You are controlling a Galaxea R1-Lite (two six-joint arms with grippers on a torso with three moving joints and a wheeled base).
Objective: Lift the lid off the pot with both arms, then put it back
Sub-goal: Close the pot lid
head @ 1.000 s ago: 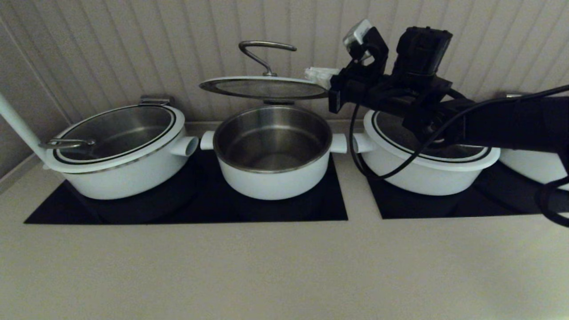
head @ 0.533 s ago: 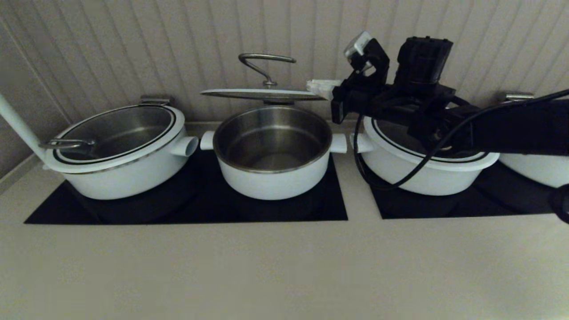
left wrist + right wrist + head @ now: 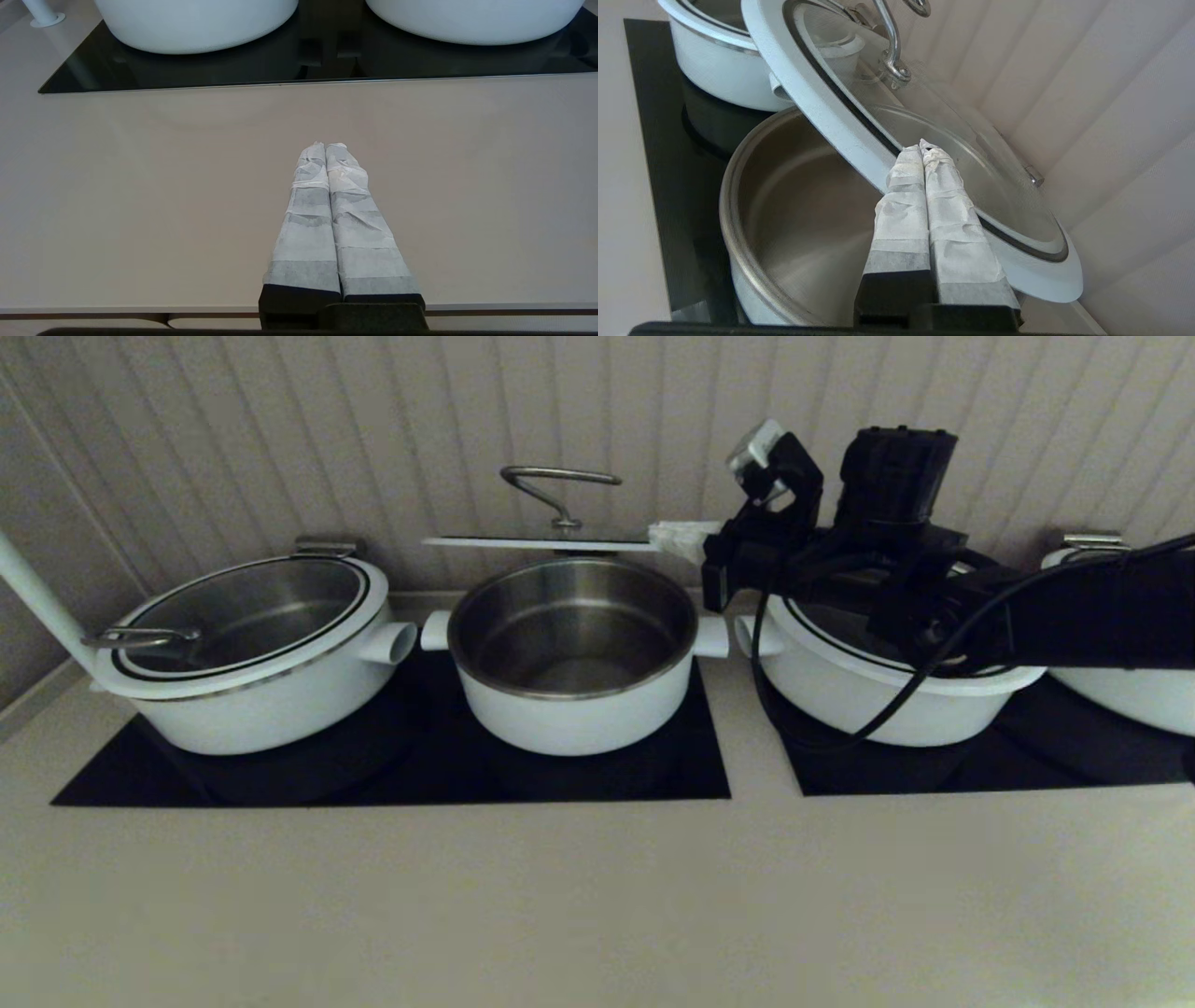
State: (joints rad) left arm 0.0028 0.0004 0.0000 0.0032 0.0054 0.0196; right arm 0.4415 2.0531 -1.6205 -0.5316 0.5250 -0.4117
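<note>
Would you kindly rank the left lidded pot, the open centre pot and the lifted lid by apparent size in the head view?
1. Left lidded pot, widest.
2. Open centre pot.
3. Lifted lid, seen edge-on and farther back, so unsure; the right gripper clamps its rim.

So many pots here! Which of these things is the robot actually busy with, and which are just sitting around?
In use:
- the lid, held tilted above the open pot
- the pot, the middle one
- right gripper, clamped on the lid's rim

Just sitting there:
- wide pot on the left, lidded
- wide pot on the right
- left gripper, parked over the bare counter
</note>
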